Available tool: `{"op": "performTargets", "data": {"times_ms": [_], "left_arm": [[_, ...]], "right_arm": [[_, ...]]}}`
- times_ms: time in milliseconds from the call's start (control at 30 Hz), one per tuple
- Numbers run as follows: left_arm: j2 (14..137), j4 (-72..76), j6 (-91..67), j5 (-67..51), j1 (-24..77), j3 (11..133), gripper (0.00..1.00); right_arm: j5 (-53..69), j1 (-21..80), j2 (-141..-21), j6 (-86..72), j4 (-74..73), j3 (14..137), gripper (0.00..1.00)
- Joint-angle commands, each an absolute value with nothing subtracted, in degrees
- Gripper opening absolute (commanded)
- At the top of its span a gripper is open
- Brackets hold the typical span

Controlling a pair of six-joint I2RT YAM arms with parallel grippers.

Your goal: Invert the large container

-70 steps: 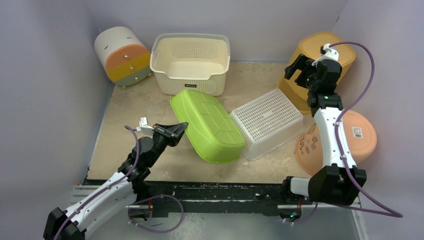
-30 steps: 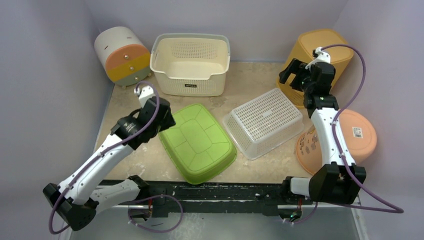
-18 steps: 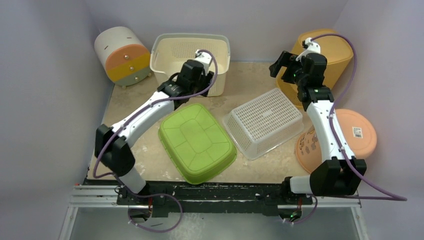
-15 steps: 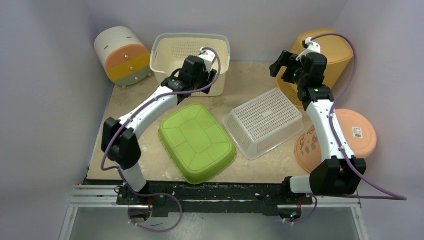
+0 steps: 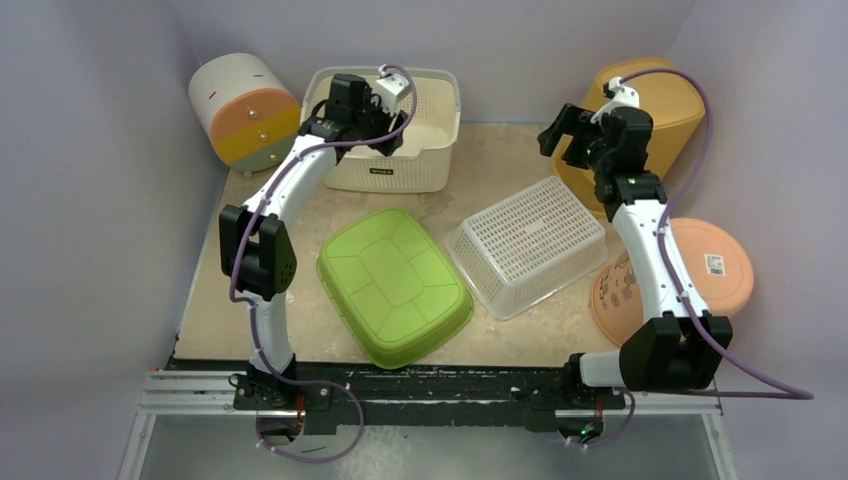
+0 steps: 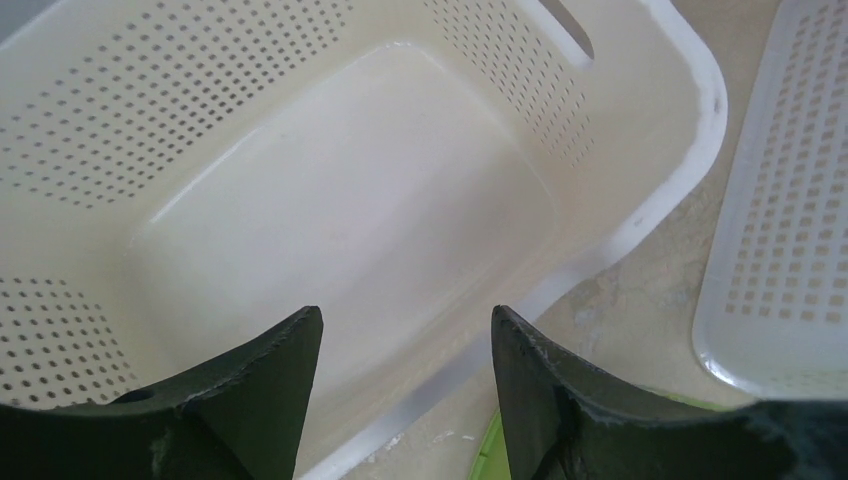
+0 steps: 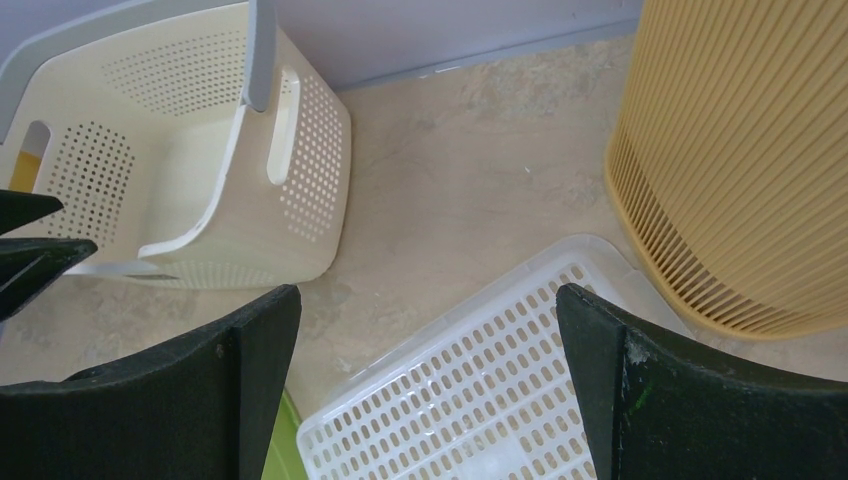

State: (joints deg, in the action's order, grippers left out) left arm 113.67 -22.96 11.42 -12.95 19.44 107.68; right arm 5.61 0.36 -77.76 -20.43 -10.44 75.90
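Left gripper (image 6: 403, 318) hovering over basket (image 5: 425, 165), jaws partly apart, gripping nothing.
Left arm (image 5: 290, 185) is reaching far back, wrist pointing down into the upright basket sitting at the back wall, fingers touching nothing. Right gripper (image 7: 428, 300) is gaping fully, empty, hanging above the table (image 5: 500, 160) between basket, white crate (image 5: 528, 245) and yellow bin (image 5: 665, 100).

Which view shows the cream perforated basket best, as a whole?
Top external: the cream perforated plastic basket stands upright with nearly its whole outline visible. Left wrist shows only its bare interior from above; right wrist shows most of it, with both handled ends, but cropped at the frame edge.
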Motion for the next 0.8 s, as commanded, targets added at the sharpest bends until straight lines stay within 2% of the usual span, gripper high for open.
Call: {"op": "performTargets", "data": {"times_ms": [0, 367, 667, 767], "left_arm": [[115.0, -32.4, 19.1, -24.1, 17.5, 111.9, 0.6], [119.8, -43.1, 25.6, -26.7, 16.6, 116.0, 0.58], [124.2, -40.2, 27.7, -21.2, 16.2, 117.1, 0.57], [126.3, -40.8, 27.5, -20.6, 16.3, 118.0, 0.51]], "right_arm": [[6.6, 0.4, -78.4, -20.4, -9.1, 75.7, 1.0], [7.2, 0.4, -81.1, -21.0, -7.7, 75.5, 1.0], [7.6, 0.4, -83.2, -20.9, -7.6, 76.4, 1.0], [7.6, 0.4, -84.0, -20.9, -7.5, 76.6, 1.0]]}}
